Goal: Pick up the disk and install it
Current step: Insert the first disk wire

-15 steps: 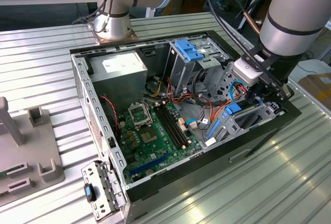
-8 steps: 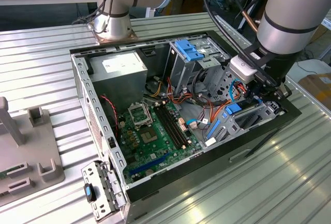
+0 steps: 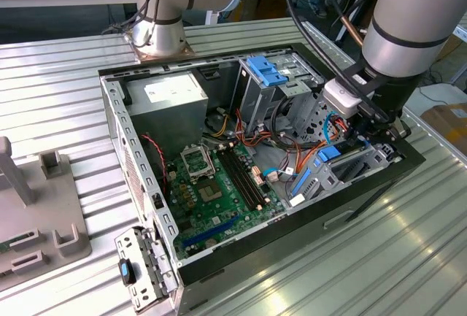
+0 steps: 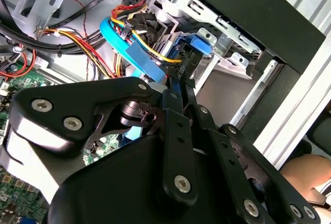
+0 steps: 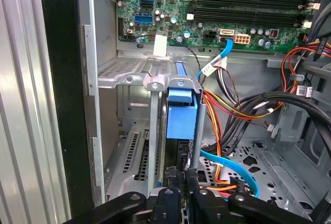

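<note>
Reaching down into the open computer case [image 3: 111, 119], the arm [image 3: 408, 31] hangs over the corner nearest the exterior view's right, where the metal drive cage [image 5: 129, 74] sits. The case lies on its side on a ribbed metal counter [image 3: 58, 82], with its green motherboard [image 3: 219, 185] facing up and the grey power supply [image 3: 164, 104] in the far corner.

The disk [image 5: 181, 115] stands on edge in a slot of the drive cage, held between two upright metal rails. Its blue carrier points toward the motherboard and its dark body toward the wrist. In the first wrist view the end effector [image 5: 183, 175] is clenched on the disk's near end, with one black finger pressed against each side. In the second wrist view the narrow fingers [image 4: 173, 97] meet just under the blue carrier, beside the black front wall of the case.

A bundle of orange, yellow and red wires [image 5: 227, 110] runs just beside the slot, and a flat blue cable [image 5: 227, 164] curves across the cage floor near the fingers. A ribbed blue flap [image 3: 266, 71] stands raised on the taller bay behind, well apart from the disk. A grey fixture [image 3: 36, 214] rests on the counter at the exterior view's left.
</note>
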You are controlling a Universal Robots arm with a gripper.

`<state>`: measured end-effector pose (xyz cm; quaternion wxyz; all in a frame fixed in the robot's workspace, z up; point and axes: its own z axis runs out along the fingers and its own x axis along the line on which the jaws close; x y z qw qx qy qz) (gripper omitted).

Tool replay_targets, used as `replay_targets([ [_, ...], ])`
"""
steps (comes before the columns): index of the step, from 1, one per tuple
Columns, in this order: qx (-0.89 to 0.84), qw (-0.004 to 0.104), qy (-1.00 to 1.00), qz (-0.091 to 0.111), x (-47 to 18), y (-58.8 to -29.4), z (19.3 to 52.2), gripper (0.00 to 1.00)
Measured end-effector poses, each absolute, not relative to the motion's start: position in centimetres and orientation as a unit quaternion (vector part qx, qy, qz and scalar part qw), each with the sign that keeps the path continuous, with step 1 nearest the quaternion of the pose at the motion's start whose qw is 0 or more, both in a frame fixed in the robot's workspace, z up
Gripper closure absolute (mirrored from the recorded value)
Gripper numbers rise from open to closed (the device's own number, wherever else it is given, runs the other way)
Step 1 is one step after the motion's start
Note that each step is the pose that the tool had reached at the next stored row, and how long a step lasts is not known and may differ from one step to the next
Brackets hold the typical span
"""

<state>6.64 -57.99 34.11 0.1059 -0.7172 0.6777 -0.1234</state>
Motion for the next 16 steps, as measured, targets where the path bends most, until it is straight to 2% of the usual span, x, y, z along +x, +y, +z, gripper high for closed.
replay_targets([
  [16,-0.713,0.105,0.683,-0.124,6.72,-57.77,33.79,0.84],
])
